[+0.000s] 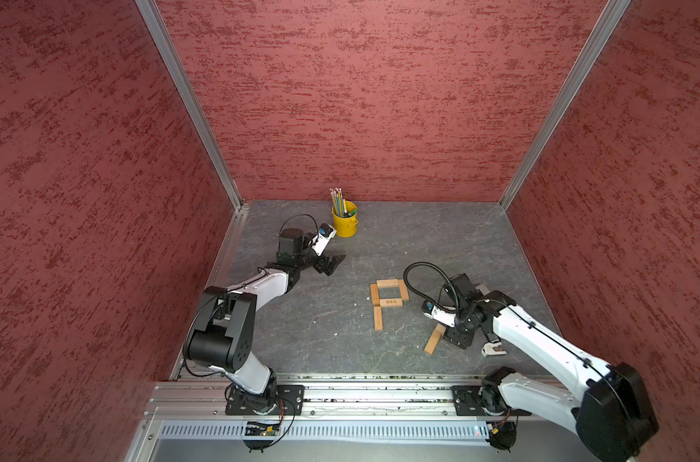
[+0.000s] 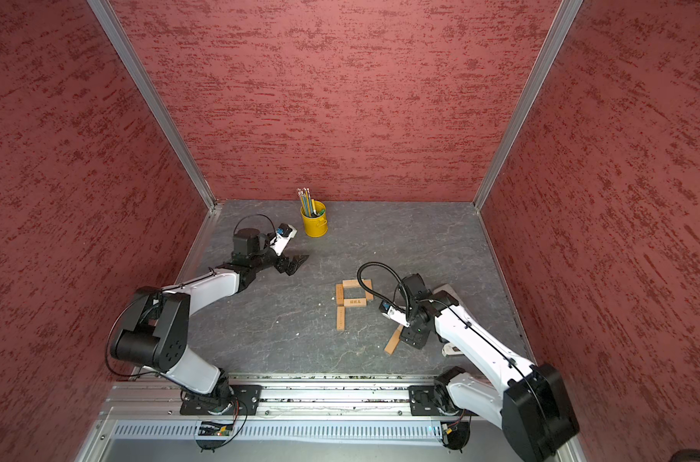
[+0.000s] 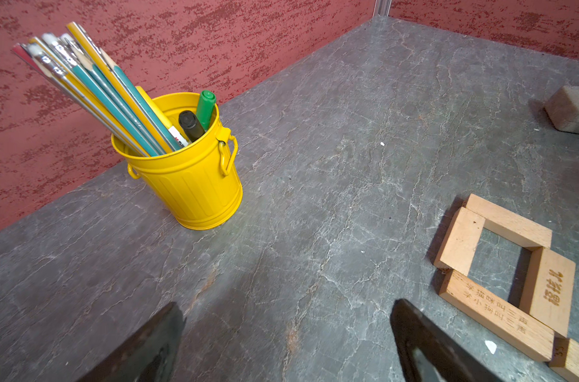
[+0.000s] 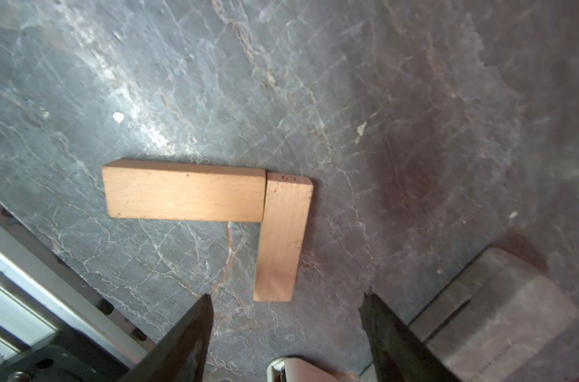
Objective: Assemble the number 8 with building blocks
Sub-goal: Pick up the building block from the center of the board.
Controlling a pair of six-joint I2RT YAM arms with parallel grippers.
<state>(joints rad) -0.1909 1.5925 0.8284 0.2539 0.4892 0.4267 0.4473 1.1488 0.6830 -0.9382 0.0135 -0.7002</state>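
Several tan building blocks lie flat in a P shape, part of the number 8 [image 1: 388, 300] [image 2: 351, 302]: a closed square loop [image 3: 500, 258] with one bar [image 1: 378, 319] below its left side. Two more blocks touch in an L in the right wrist view, one [image 4: 185, 193] lying across and one [image 4: 283, 238] pointing at my right gripper [image 4: 286, 302]. That gripper hangs open just above them, with nothing between its fingers. In both top views only one loose block [image 1: 433, 340] [image 2: 392, 340] shows beside the right wrist. My left gripper [image 1: 332, 264] [image 3: 288, 311] stands open and empty at the back left.
A yellow bucket [image 1: 345, 224] [image 3: 189, 185] of pencils and markers stands at the back wall. A grey rectangular block [image 4: 500, 307] [image 3: 572, 109] lies close to the right gripper. A small white-grey plastic piece [image 1: 492, 350] rests near the front rail [image 1: 360, 384]. Red walls close three sides.
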